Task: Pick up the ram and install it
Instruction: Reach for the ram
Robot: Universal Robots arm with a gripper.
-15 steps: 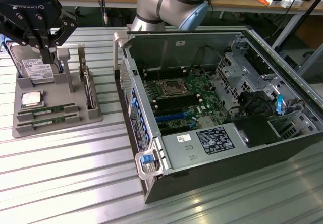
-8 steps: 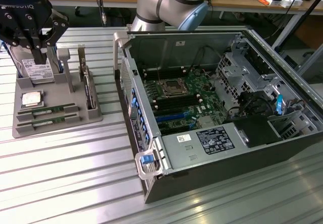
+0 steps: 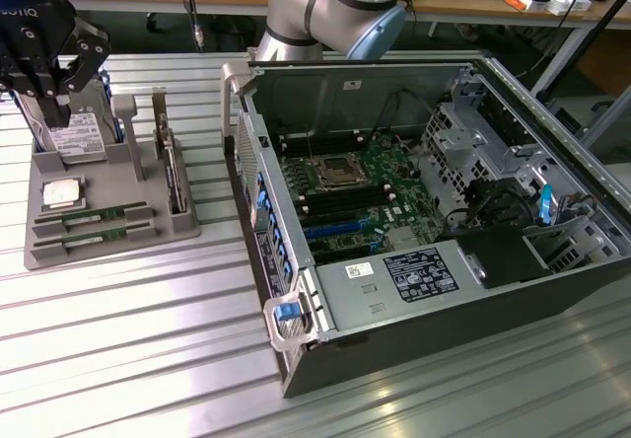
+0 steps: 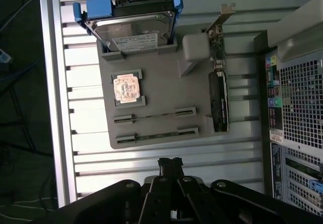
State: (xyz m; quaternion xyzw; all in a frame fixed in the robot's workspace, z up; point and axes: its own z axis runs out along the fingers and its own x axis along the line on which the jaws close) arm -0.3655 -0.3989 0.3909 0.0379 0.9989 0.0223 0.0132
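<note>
Fingers (image 4: pixel 163 164) of the gripper (image 4: pixel 170 162) were pressed shut and empty over the grey tray (image 3: pixel 108 189). The ram (image 3: pixel 94 218) lay slotted at 5 o'clock from the gripper in the exterior view, beside a second stick (image 3: pixel 96 234). If lowered unopened, the tips would probably strike its edge, and a skewed approach might catch the neighbour.

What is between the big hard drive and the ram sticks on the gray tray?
The square processor chip lies between the hard drive and the ram sticks, in both views.
</note>
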